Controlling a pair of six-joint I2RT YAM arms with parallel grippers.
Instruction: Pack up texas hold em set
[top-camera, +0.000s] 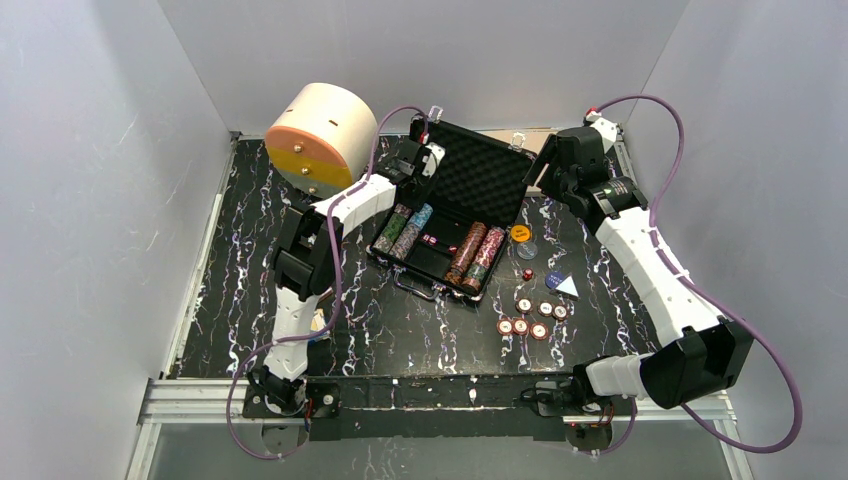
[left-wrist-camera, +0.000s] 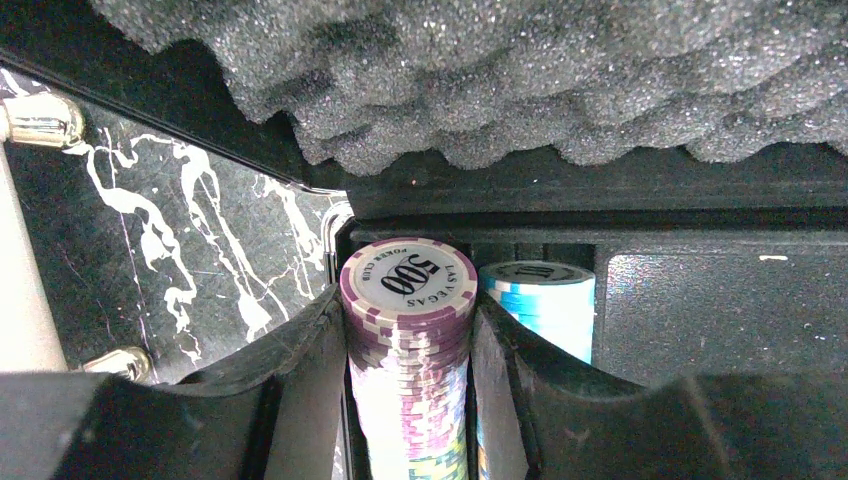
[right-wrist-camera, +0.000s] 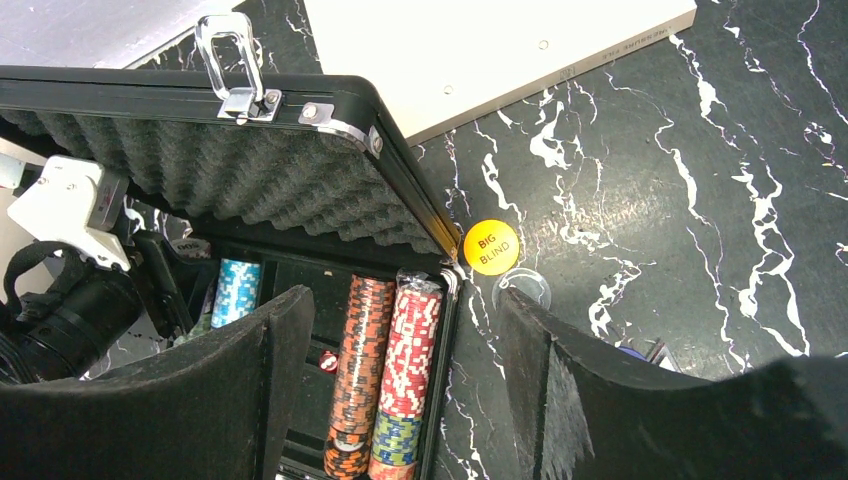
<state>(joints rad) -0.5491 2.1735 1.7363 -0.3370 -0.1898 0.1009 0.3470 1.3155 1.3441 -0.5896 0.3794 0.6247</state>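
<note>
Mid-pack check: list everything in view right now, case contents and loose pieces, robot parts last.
case: one, black, open mid-table.
chip rows: four, in the case; purple row and blue row left, orange row and red row right.
loose chips: six, red-brown, on the table right of the case.
dice: red; one on the table, three in the case's middle tray.
Big Blind button: one, orange, at the case's right corner.
clear button: one, beside it.
blue button: one, near the loose chips.
cylinder: one, cream with orange-yellow face, back left.
board: one, tan, flat behind the case.
left gripper: closed on the purple row.
right gripper: open, above the case's right edge.
</note>
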